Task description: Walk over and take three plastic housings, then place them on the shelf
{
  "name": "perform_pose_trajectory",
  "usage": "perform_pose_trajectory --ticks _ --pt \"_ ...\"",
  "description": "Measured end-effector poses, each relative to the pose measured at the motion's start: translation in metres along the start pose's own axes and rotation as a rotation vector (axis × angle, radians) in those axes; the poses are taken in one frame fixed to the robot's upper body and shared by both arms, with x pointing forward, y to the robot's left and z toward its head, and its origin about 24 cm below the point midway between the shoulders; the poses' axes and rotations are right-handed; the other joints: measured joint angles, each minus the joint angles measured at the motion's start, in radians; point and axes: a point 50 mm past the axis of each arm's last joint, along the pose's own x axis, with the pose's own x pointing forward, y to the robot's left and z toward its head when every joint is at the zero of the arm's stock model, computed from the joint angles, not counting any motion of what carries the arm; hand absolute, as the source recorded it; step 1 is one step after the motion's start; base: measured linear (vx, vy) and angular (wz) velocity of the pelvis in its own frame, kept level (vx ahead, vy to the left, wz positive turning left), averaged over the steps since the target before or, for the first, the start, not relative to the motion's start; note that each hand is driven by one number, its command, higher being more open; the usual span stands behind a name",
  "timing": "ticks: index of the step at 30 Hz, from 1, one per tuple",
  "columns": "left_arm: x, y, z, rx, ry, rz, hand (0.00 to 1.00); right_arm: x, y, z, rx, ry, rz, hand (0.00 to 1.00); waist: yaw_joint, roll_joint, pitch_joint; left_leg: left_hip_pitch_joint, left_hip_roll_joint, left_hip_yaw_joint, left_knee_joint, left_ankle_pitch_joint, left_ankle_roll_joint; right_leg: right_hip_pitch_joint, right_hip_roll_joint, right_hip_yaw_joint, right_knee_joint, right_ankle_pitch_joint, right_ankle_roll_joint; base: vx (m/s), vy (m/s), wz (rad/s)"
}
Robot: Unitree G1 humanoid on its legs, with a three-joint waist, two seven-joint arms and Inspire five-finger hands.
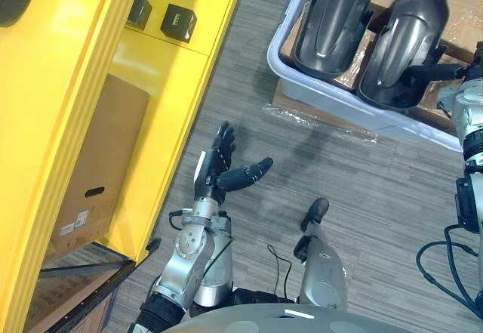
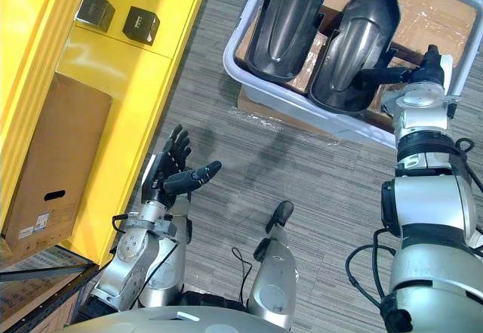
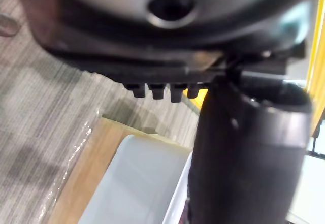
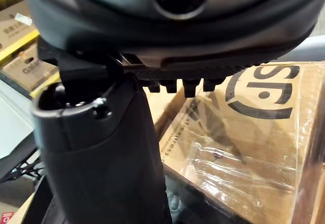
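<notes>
Carpeted floor is separating the shelf [image 2: 113, 61] from a bin [image 2: 281, 103] holding two housings [image 2: 287, 20], where the right hand [image 2: 425, 66] is reaching to the right housing [image 2: 351, 53] for pickup, its grip not determinable, while the left hand [image 2: 167, 168] is hovering spread and empty.

2 head eyes look down, sharing left hand [image 1: 212, 170] and bin [image 2: 279, 96]; wrist cameras close.

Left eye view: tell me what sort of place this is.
Probably a warehouse or factory stockroom: a yellow shelf holding small black boxes and a cardboard carton, and a grey bin of dark plastic housings.
</notes>
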Motion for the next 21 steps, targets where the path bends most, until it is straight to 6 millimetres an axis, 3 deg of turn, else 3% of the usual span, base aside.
perform_pose_trajectory --ticks 3,6,9,15,21 --pt "-0.001 0.002 -0.004 0.004 0.015 0.016 1.0 0.001 -0.004 -0.002 -0.033 0.004 -0.008 0.0 0.008 0.007 0.003 -0.007 0.0 -0.011 0.001 -0.001 0.0 -0.001 0.0 -0.009 0.002 -0.003 -0.002 -0.03 -0.024 0.08" --pt "-0.001 0.003 -0.002 0.001 -0.003 0.03 1.0 0.004 -0.033 0.002 -0.085 0.009 -0.079 0.0 0.019 0.018 0.008 -0.034 0.001 -0.025 0.003 0.003 -0.002 -0.026 0.0 -0.017 0.02 -0.008 -0.01 -0.05 -0.022 0.07" --pt "-0.001 0.004 -0.002 0.002 -0.007 0.039 1.0 0.004 -0.042 -0.003 -0.089 0.05 -0.097 0.0 0.018 0.02 0.009 -0.035 0.001 -0.03 0.012 0.004 -0.001 -0.027 -0.001 -0.017 0.033 -0.014 -0.017 -0.02 -0.019 0.02" --pt "-0.002 0.005 0.0 -0.006 -0.021 0.045 1.0 0.005 -0.045 -0.019 -0.103 0.128 -0.057 0.0 0.017 0.03 0.013 -0.035 0.003 -0.035 0.017 0.005 0.0 -0.029 -0.002 -0.019 0.056 -0.028 -0.016 -0.03 -0.031 0.02" --pt "-0.005 0.017 0.002 -0.05 -0.024 0.117 1.0 0.005 -0.039 -0.017 0.003 0.11 -0.011 0.0 0.014 0.03 0.013 -0.026 0.004 -0.031 0.017 0.009 0.002 -0.031 -0.004 -0.015 0.073 -0.036 -0.019 -0.02 -0.035 -0.01"
